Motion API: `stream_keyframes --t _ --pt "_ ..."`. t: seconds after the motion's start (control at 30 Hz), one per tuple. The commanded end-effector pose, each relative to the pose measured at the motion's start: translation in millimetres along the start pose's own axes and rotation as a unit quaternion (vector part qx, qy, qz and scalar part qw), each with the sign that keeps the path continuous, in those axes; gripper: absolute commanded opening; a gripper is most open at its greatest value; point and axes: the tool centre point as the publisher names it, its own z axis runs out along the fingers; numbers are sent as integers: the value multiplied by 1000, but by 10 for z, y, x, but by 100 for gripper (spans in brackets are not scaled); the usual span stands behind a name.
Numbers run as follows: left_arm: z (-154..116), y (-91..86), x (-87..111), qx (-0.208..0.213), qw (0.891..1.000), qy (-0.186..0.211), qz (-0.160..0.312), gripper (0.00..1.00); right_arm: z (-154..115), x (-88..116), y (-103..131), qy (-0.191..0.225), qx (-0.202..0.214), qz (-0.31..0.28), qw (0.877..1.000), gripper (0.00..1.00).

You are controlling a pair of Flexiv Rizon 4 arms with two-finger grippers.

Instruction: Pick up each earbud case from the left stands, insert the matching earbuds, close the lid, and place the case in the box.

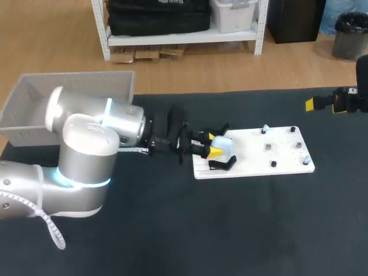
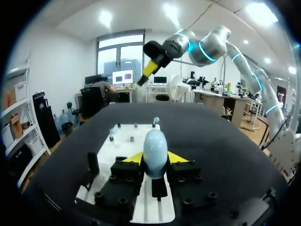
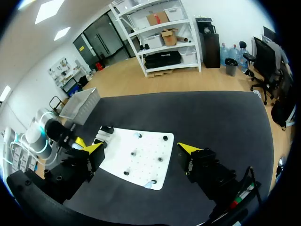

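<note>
A pale blue earbud case (image 1: 223, 144) sits upright between the yellow tips of my left gripper (image 1: 210, 144), over the left end of the white board (image 1: 253, 150). In the left wrist view both fingertips (image 2: 133, 158) press the case (image 2: 155, 148) from two sides, so the left gripper (image 2: 155, 159) is shut on it. A black stand (image 1: 222, 164) stands just in front of it on the board. Small pale blue earbuds (image 1: 265, 129) (image 1: 307, 158) rest on the board's right part. My right gripper (image 3: 141, 149) hangs open high above the table's far right, empty.
A grey box (image 1: 69, 100) stands at the table's back left, behind my left arm. Several small black pegs (image 1: 273, 164) stick up from the board. In the right wrist view the board (image 3: 141, 157) lies below, with the box (image 3: 82, 106) beyond it.
</note>
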Motion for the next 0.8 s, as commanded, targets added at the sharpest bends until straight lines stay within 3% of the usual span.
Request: stream_keyframes --t 0.03,0.3,0.8 --pt "-159 -103 -186 -22 999 -47 13 0 -4 0 -4 0 0 0 1000 100" --pt "-297 -82 -459 -29 996 -73 31 0 -4 0 -4 0 0 0 1000 100" --pt "-297 -82 -459 -29 996 -73 31 0 -4 0 -4 0 0 0 1000 100"
